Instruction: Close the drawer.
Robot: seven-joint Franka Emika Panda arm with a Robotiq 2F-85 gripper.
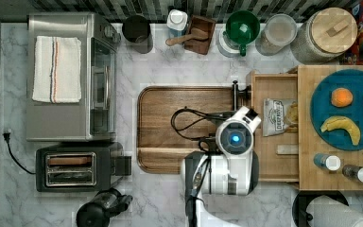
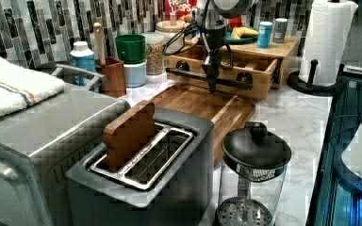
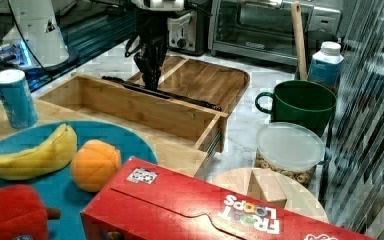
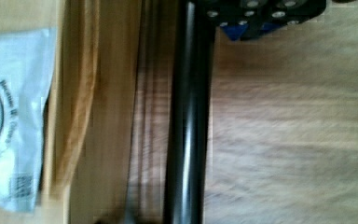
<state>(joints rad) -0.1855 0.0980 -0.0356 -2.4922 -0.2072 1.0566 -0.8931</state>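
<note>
My claw (image 3: 151, 82) down at the open drawer's (image 3: 130, 105) black handle bar (image 3: 180, 98), fingers closed on it, snack packet (image 1: 275, 117) inside, packet label readable from my wrist

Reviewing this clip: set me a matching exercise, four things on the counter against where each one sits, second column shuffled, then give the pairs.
Things:
1. banana
2. striped towel
3. snack packet
4. wooden toast slice

Places:
A. inside the open drawer
B. in a slot of the toaster
C. on the blue plate
D. on top of the toaster oven

Pairs: 1-C, 2-D, 3-A, 4-B
</note>
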